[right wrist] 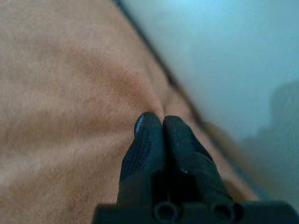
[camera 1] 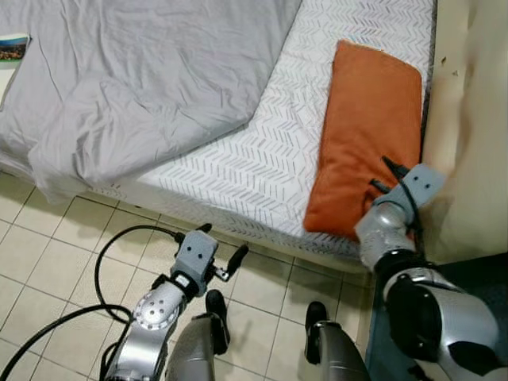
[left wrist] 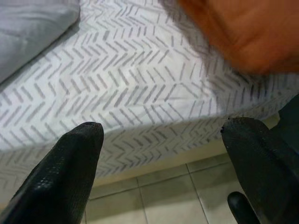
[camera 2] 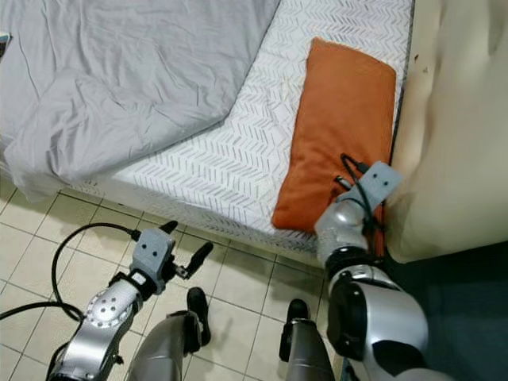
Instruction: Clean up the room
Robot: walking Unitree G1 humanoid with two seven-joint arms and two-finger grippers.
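1. Our right gripper [right wrist: 156, 122] sits at the lower right of the head views, its two black fingers [right wrist: 142, 149] pressed tight together with their tips against the surface of the orange pillow [camera 1: 367, 135]; we see a fold of fabric caught between them

2. The right arm [camera 1: 393, 230] rises from the bottom right corner of the frame, and its wrist lies over the pillow's lower right corner

3. The pillow lies flat at the right of the frame on the herringbone-patterned sheet [camera 1: 262, 151], its long side running along the cream wall [camera 1: 468, 119] at the right edge

4. Our left gripper [camera 1: 224, 250] hangs low at the bottom centre-left of the head views, over the tiled floor [camera 1: 48, 238] and just in front of the mattress edge [camera 1: 238, 208]; its fingers [left wrist: 70, 172] stand wide apart with nothing between them

5. A black cable [camera 1: 107, 262] loops across the tiles at the lower left, beside the left arm [camera 1: 155, 317]

6. A rumpled grey duvet [camera 1: 135, 79] fills the upper left of the frame, and its lower corner hangs over the bed's edge toward the floor

7. At the far upper left edge a printed item [camera 1: 12, 46], too small to identify, rests on the bed

8. Our two black feet [camera 1: 216, 309] stand on the tiles at the bottom centre
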